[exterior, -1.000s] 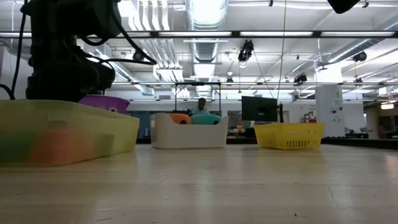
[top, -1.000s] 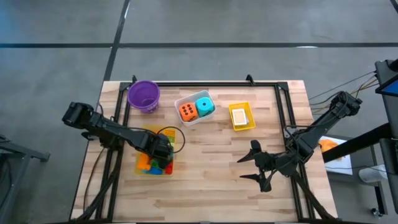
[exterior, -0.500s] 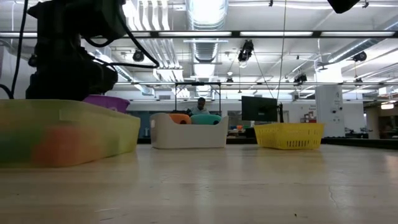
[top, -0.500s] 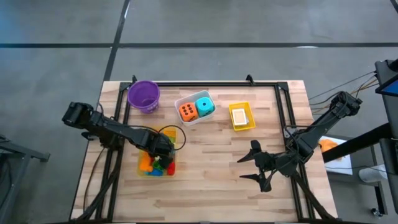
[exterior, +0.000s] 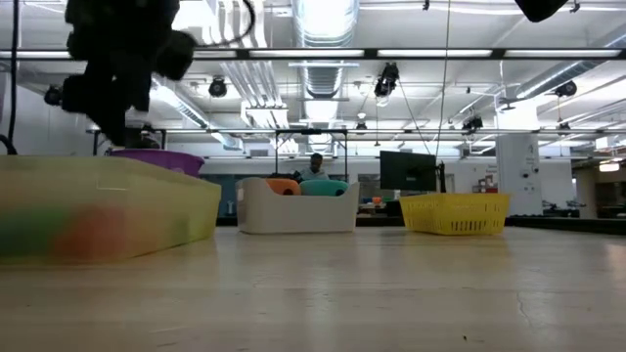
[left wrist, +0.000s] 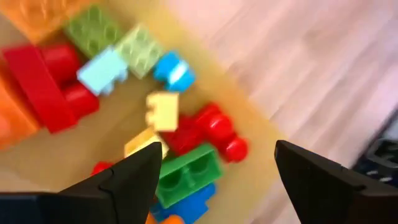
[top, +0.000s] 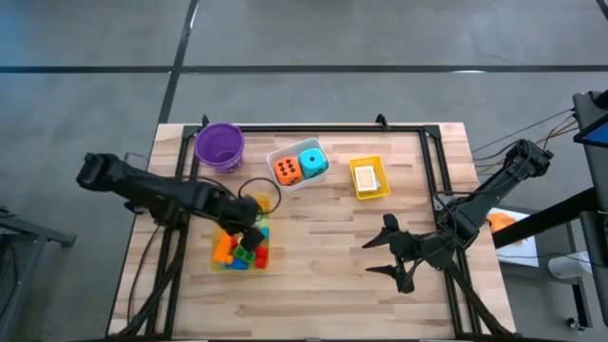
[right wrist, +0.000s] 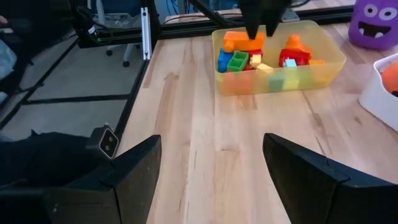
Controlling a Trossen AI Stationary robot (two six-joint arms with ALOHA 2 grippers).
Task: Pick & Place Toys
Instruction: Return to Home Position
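Table (top: 323,247): wooden; I see no toy loose on its bare boards.
Left gripper (left wrist: 217,149): hangs over the light yellow bin, clear of its rim in the low view; jaws spread wide, holding nothing.
Right gripper (right wrist: 211,140): waits at its own side of the table, well apart from the bin; jaws wide apart, empty.
Light yellow bin (right wrist: 280,84): directly beneath the left jaws; its long side faces the right jaws across open board.
White tray (top: 285,182): beyond the left jaws and off to their right, holding an orange die (top: 287,170) and a teal die (top: 313,161) side by side.
Purple bowl (top: 204,142): beyond the left jaws, near the far edge.
Yellow tray (top: 369,194): far side of the right jaws, with a card (top: 366,177) in it.
Blocks (left wrist: 188,172): heaped in the bin, straight below the left jaws – red, green, blue, orange, pale yellow.
Governing relation: toys lie below the left jaws, none between them – the left arm is the nearer.
Judgement: sorting looks complete; the left arm's retreat needs only a clear lift off the bin rim.
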